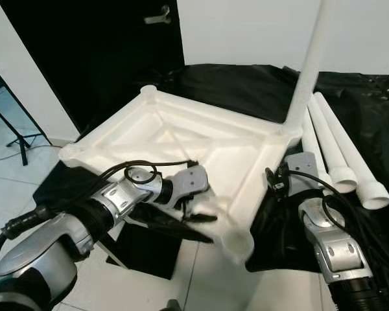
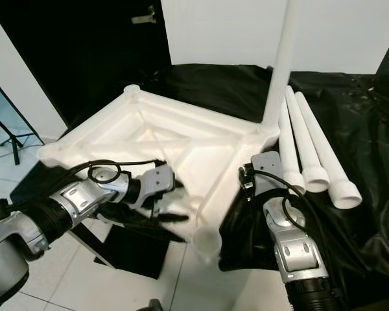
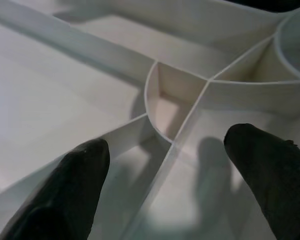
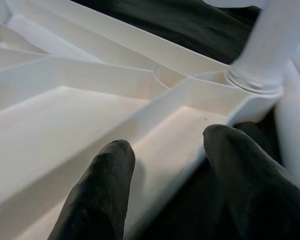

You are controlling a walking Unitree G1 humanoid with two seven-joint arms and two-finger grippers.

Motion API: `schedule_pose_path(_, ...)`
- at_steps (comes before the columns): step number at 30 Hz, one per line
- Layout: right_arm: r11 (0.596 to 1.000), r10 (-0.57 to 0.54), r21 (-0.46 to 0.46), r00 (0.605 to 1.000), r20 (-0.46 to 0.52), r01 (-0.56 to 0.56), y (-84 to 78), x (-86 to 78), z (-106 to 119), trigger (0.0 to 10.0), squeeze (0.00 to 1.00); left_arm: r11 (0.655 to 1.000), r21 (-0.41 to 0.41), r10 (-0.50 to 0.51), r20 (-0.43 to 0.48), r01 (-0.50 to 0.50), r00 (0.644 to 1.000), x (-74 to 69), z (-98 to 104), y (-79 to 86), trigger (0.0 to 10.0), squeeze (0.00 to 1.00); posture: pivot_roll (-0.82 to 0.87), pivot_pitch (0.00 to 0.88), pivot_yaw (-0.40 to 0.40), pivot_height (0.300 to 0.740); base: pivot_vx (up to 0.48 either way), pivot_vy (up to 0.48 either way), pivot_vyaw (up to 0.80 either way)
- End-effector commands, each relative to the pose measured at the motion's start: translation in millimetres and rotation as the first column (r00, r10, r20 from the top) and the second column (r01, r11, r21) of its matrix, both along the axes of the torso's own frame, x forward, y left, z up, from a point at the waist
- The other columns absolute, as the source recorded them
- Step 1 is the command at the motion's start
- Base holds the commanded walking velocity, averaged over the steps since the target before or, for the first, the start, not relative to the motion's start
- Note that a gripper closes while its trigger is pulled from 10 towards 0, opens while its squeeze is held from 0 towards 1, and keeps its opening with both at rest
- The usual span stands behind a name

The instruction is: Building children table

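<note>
Our left gripper (image 1: 198, 210) sits over the near edge of the white tabletop (image 1: 181, 139), fingers (image 3: 75, 175) spread apart and gripping nothing; in the wrist view they hover just above the ribs on the tabletop's underside, near a round socket. Our right gripper (image 4: 165, 165) is at the tabletop's right rim, fingers parted, one over the inside of the tray-like underside and one outside it against the black sheet (image 1: 363, 103), so the rim lies between them; we cannot tell whether they touch it.

The tabletop is upside down, smooth moulded white plastic, square with rounded corner sockets and diagonal stiffening ribs meeting near the middle. It lies tilted, its near corner (image 1: 236, 243) hanging out over the floor. At two o'clock from the centre one white leg (image 1: 308, 65) stands upright in the far right corner socket. Three more white legs (image 1: 340, 152), plain round tubes with wider collars, lie side by side on the crumpled glossy black sheet at three o'clock.

Beyond, at eleven o'clock, there is a black door (image 1: 97, 52) with a metal handle (image 1: 157, 17), and white wall (image 1: 259, 29) at twelve. Pale floor tiles (image 1: 6, 188) at nine o'clock, with a tripod foot (image 1: 19, 139) standing on them.
</note>
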State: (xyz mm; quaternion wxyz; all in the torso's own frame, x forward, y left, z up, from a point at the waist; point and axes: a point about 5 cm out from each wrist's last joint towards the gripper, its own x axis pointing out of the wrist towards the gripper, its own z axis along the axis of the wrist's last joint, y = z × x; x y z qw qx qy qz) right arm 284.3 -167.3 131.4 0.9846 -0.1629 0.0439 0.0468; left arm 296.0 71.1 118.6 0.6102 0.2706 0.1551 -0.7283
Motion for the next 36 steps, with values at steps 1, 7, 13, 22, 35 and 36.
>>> schedule_pose_path(1, 1.0, 0.007, 0.0, 1.0, -0.012, -0.007, 2.6, 0.3, -1.5, 10.0, 0.0, 0.942, 0.085, -0.297, -0.24, 0.325, 0.924, -32.1, -21.4, -2.4, 10.0, 0.0, 0.06, 0.0, 0.062, 0.74, 0.0, 0.0, 0.0)
schedule_pose_path(7, 1.0, -0.001, 0.001, 1.0, -0.014, 0.001, 1.6, -0.6, -2.9, 10.0, 0.0, 0.973, 0.057, -0.205, -0.211, 0.222, 0.956, -22.1, -25.2, -8.9, 1.6, 0.0, 0.06, 0.0, 0.069, 0.74, 0.0, 0.0, 0.0)
schedule_pose_path(13, 1.0, 0.001, 0.006, 1.0, -0.012, -0.001, 3.7, -0.4, -2.6, 10.0, 0.0, 0.997, 0.076, -0.022, -0.095, 0.03, 0.995, -4.4, -38.9, -21.8, 1.7, 0.0, 0.06, 0.0, 0.067, 0.74, 0.0, 0.0, 0.0)
schedule_pose_path(22, 1.0, 0.006, 0.012, 1.0, -0.019, -0.006, 6.3, -2.7, -4.6, 10.0, 0.0, 0.923, 0.029, 0.384, -0.03, -0.383, 0.923, 20.1, -46.6, -39.8, 0.0, 0.0, 0.07, 0.0, 0.066, 0.74, 0.0, 0.0, 0.0)
schedule_pose_path(35, 1.0, 0.005, 0.019, 1.0, -0.025, -0.004, 7.7, -4.0, -6.7, 10.0, 0.0, 0.786, 0.027, 0.618, 0.002, -0.618, 0.786, 32.9, -56.1, -26.9, 1.4, 0.0, 0.07, 0.0, 0.069, 0.74, 0.0, 0.0, 0.0)
schedule_pose_path(36, 1.0, 0.005, 0.02, 1.0, -0.024, -0.004, 8.0, -3.4, -6.3, 10.0, 0.0, 0.764, 0.026, 0.644, -0.003, -0.644, 0.765, 34.6, -56.1, -24.8, 1.4, 0.0, 0.08, 0.0, 0.072, 0.74, 0.0, 0.0, 0.0)
